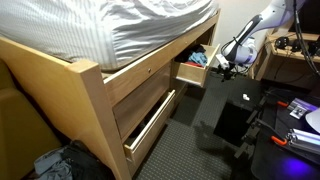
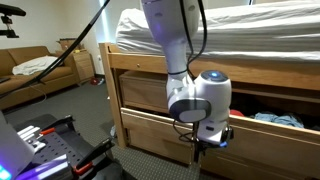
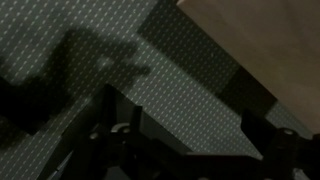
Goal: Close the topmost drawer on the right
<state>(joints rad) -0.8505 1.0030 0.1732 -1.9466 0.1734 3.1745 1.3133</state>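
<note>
Fingers (image 3: pixel 108 125) are spread wide in the wrist view, nothing held, only carpet (image 3: pixel 170 70) between them. Gripper (image 1: pixel 222 66) hangs just beside the front of the top right drawer (image 1: pixel 191 72); no view shows whether it touches.

Step in hand, as I read it: get against the drawer front and push. To do it well, set the fingers or the gripper's flat side square on the front panel near its middle. Then drive straight along the drawer's travel toward the bed frame (image 1: pixel 95 90). An off-centre push would likely skew it and jam it. Stay clear of the clothes (image 2: pixel 270 118) heaped inside.

Drawer itself: pale wood, pulled well out under the striped bedding (image 1: pixel 130 25), open top showing fabric, some of it blue. Pale wood slab (image 3: pixel 260 40) in the wrist view's upper corner is probably that front. Lower drawer (image 1: pixel 150 122), further along the frame, also sits a little out; not the target.
</note>
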